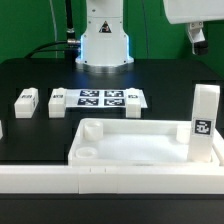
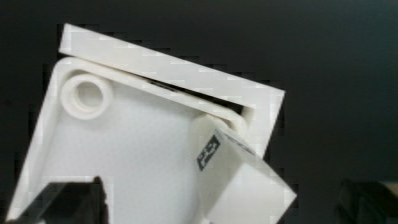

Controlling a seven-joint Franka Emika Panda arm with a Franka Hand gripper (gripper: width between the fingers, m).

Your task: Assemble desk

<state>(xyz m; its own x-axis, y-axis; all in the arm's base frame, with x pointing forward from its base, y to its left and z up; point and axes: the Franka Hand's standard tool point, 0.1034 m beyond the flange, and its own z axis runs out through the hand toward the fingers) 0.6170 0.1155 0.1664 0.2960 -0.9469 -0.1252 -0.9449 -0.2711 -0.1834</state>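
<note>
Right now your tabletop point(image 1: 140, 145) lies flat against the front rail point(image 1: 40, 180), rim up, with one leg point(image 1: 205, 122) upright at its corner on the exterior view's right. It looks like stiff, light plastic (probably slippery) and too broad to pinch across, so take it by the rim. Three loose legs point(image 1: 57, 102) lie apart from it, behind it toward the left and middle; grip those across their narrow sides. Your gripper point(image 1: 197, 38) hangs empty, jaws spread, above the upright leg.
</note>
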